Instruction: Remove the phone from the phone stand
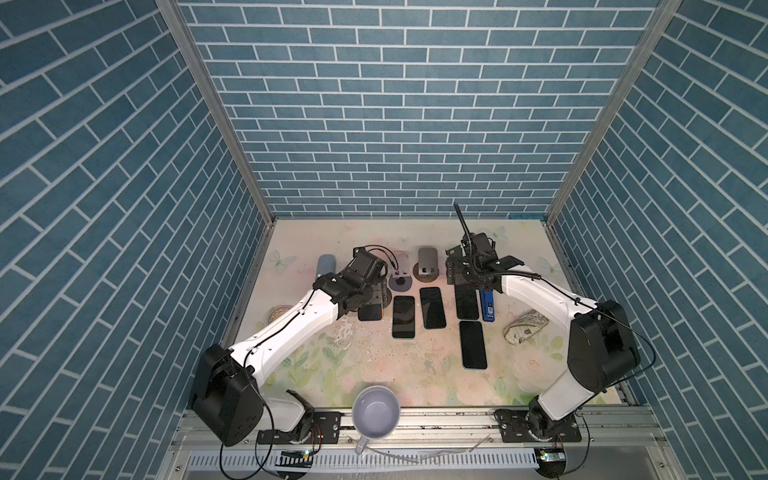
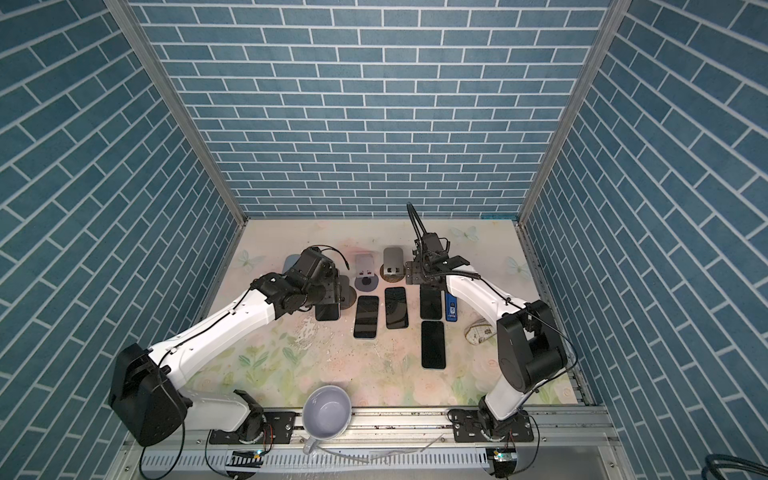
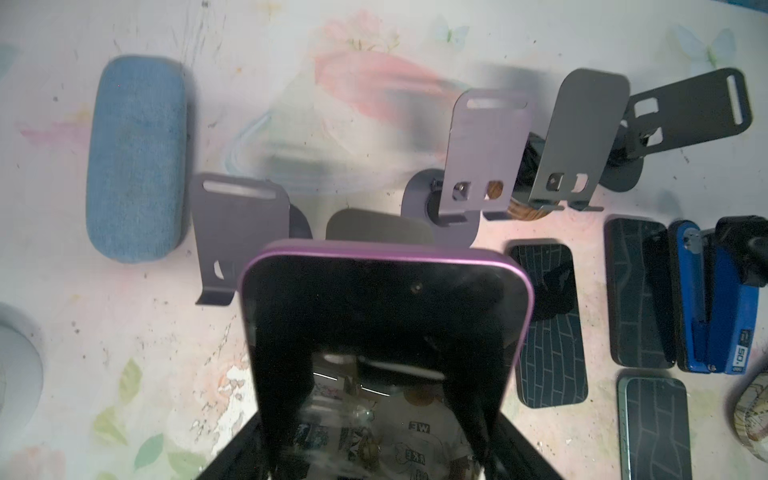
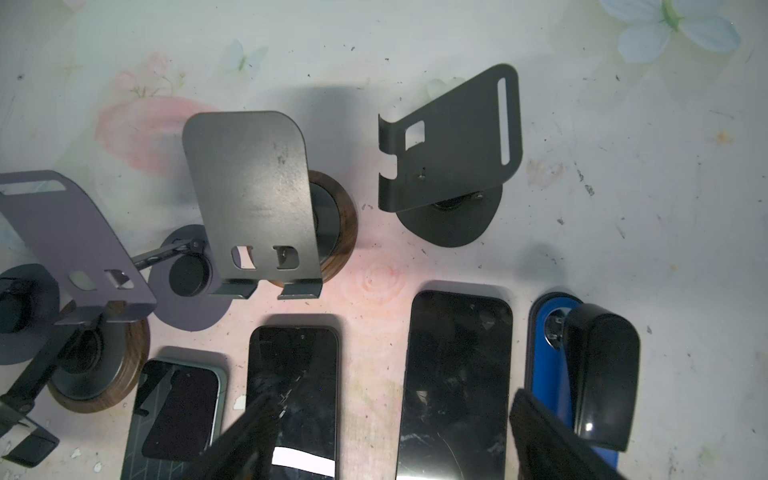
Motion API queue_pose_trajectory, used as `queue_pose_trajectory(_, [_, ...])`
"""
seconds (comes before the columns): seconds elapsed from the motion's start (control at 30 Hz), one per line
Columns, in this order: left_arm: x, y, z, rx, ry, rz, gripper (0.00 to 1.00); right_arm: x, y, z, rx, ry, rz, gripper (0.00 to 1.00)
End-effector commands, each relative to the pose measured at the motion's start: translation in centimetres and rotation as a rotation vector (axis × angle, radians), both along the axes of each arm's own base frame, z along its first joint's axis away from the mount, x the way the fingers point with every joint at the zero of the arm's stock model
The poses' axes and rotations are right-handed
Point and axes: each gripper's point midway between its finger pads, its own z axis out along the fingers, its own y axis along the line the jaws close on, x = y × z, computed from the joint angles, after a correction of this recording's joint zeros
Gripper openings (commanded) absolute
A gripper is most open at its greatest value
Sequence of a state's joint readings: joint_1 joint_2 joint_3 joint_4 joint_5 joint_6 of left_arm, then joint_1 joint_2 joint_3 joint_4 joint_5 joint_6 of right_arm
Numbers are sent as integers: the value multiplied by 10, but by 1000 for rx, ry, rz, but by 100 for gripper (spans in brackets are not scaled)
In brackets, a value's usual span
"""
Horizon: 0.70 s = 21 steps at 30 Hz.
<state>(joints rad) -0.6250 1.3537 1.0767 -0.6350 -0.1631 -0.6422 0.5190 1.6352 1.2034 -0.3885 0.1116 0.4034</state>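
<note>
My left gripper [image 3: 382, 453] is shut on the phone [image 3: 386, 324], a dark-screened phone with a purple rim, one finger on each long edge. Just behind its top edge shows the grey back plate of the phone stand [image 3: 378, 226]; I cannot tell whether the phone still rests on its lip. In both top views the phone [image 1: 370, 312] [image 2: 328, 311] sticks out from under the left wrist. My right gripper [image 4: 395, 440] [image 1: 461, 280] hangs open over phones lying flat, holding nothing.
Bare stands: purple [image 1: 400, 270], grey on a wood base [image 1: 428, 262], black [image 4: 453, 145], another purple [image 3: 241, 232]. Several phones lie flat [image 1: 403, 316] [image 1: 432, 307] [image 1: 473, 345]. Blue stapler [image 1: 488, 305], blue case [image 3: 137, 158], patterned pouch [image 1: 525, 332], mug [image 1: 376, 411] at the front edge.
</note>
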Motion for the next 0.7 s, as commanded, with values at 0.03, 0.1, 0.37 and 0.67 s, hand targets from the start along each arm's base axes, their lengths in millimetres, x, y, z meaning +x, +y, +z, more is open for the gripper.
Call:
queue_pose_trajectory(0.03, [-23,12,-22,-14,67,73,57,-3,1,8,14,-21,12,88])
queue_pose_trajectory(0.1, [-30,16,-30,-4,91,86,57,-3,2,8,14,-22,14,88])
queue_pose_trajectory(0.37, [-53,21,-70,36,199,97,58,0,5,6,18,-25,19,88])
queue_pose_trajectory(0.67, [-68,22,-109,104,310,73,58,-2,0,4,1,-33,19,88])
